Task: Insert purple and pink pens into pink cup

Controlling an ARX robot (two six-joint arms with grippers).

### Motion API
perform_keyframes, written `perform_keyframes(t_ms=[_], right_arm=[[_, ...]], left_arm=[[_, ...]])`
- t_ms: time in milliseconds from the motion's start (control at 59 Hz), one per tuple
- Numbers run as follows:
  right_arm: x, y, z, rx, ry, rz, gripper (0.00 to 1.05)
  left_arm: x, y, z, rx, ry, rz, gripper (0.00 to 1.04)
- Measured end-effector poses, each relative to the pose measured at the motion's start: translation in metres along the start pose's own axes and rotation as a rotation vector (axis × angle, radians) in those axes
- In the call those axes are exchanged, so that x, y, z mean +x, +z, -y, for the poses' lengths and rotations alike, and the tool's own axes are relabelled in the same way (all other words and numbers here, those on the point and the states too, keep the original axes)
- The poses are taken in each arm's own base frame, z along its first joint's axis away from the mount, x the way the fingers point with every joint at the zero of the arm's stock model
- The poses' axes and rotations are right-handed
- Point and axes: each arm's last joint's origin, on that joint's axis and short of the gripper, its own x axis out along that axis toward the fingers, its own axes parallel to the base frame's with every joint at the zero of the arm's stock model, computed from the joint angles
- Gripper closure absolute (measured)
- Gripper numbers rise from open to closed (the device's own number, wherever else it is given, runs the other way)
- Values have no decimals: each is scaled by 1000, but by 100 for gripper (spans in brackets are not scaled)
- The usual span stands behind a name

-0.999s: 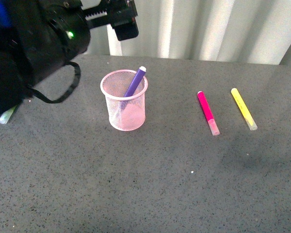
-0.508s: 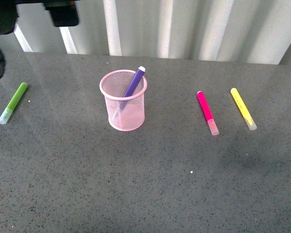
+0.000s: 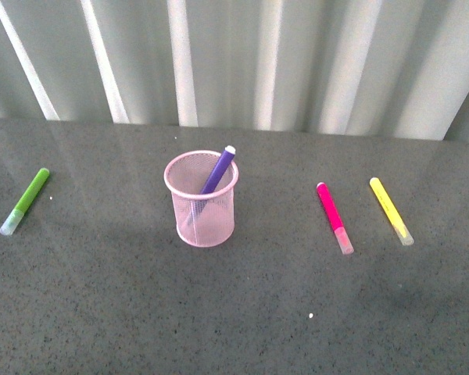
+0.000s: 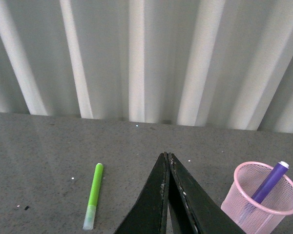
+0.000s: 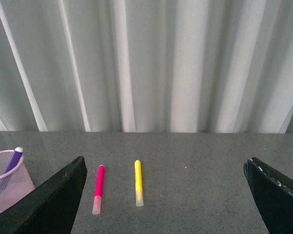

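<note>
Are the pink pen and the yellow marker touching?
Apart. The front view shows bare tabletop between the pink pen and the yellow marker.

Soft, even light washes the grey surface (image 3: pixel 234 328), leaving a pale sheen behind the pink cup (image 3: pixel 202 211) and only a faint shadow at its base. Bright vertical bands streak the white backdrop (image 3: pixel 328 62) beyond the cup. Focus is crisp.

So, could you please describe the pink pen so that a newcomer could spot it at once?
On the grey table, look right of the pink mesh cup that holds the purple pen. Two pens lie flat there, side by side, apart; the pink pen is the magenta one nearer the cup, not the yellow pen beyond it.
</note>
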Motion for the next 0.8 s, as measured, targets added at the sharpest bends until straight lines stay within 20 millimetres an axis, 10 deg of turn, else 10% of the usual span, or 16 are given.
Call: perform_keyframes(t_ms=[796], right_arm=[[0,0,0,0,0,0,7]], left_arm=[[-67,7,-23,0,3,19,101]])
